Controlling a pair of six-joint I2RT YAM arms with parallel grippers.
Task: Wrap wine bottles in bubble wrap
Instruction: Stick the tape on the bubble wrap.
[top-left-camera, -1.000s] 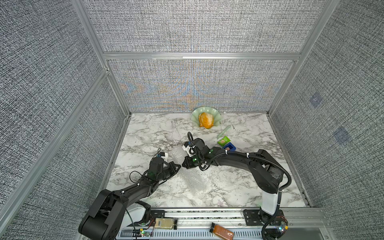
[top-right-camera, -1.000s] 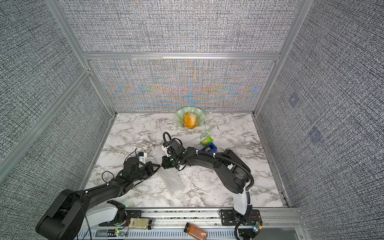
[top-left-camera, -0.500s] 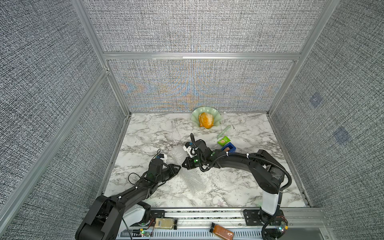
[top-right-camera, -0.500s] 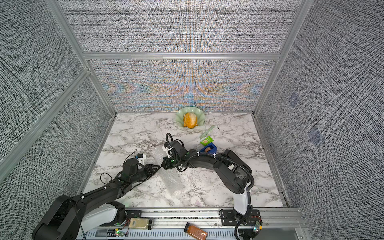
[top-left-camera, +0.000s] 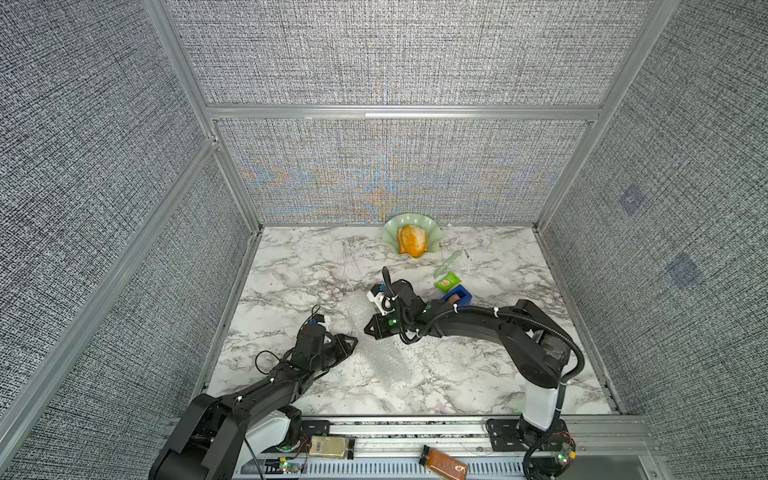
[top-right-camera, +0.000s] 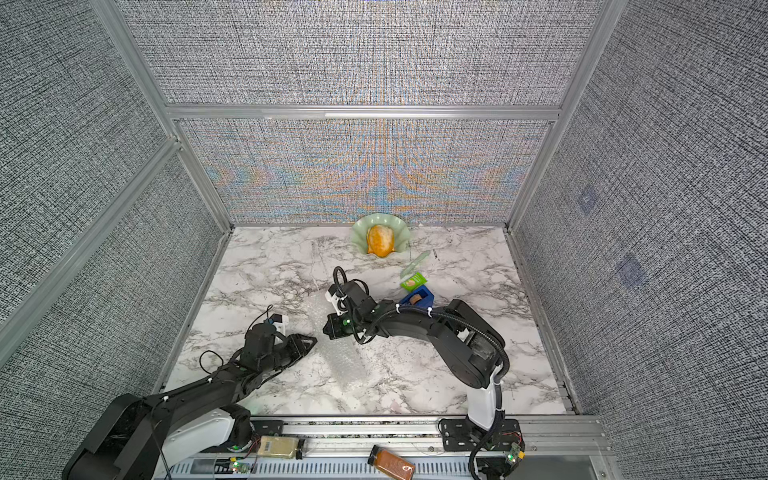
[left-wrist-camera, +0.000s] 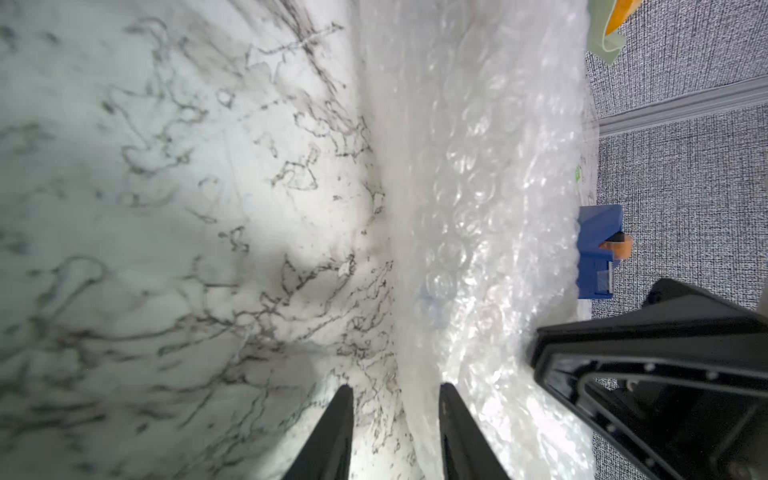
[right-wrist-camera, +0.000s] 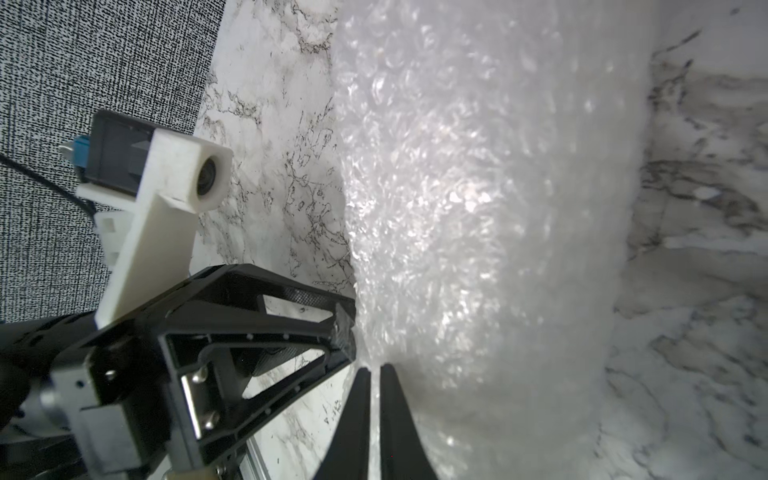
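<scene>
The bubble wrap (top-left-camera: 382, 361) (top-right-camera: 345, 361) lies as a rolled, whitish bundle on the marble table between my two arms. The wine bottle is hidden. My left gripper (top-left-camera: 351, 340) (left-wrist-camera: 397, 388) is at the bundle's left side. It is open, and the wrap's edge (left-wrist-camera: 478, 187) runs just inside one finger. My right gripper (top-left-camera: 368, 330) (right-wrist-camera: 375, 369) reaches in from the right. Its jaws are shut on a thin fold of the bubble wrap (right-wrist-camera: 457, 187), close to the left gripper's fingertips (right-wrist-camera: 345, 328).
A blue tape dispenser (top-left-camera: 457, 296) and a small green packet (top-left-camera: 446, 281) sit just behind the right arm. A pale green dish (top-left-camera: 390, 237) holding an orange lump stands at the back wall. A brown-filled bottle (top-left-camera: 442, 461) lies on the front rail.
My left gripper has opened and let go of the wrap while staying at the bundle's edge. The right gripper stays shut on the wrap, almost still.
</scene>
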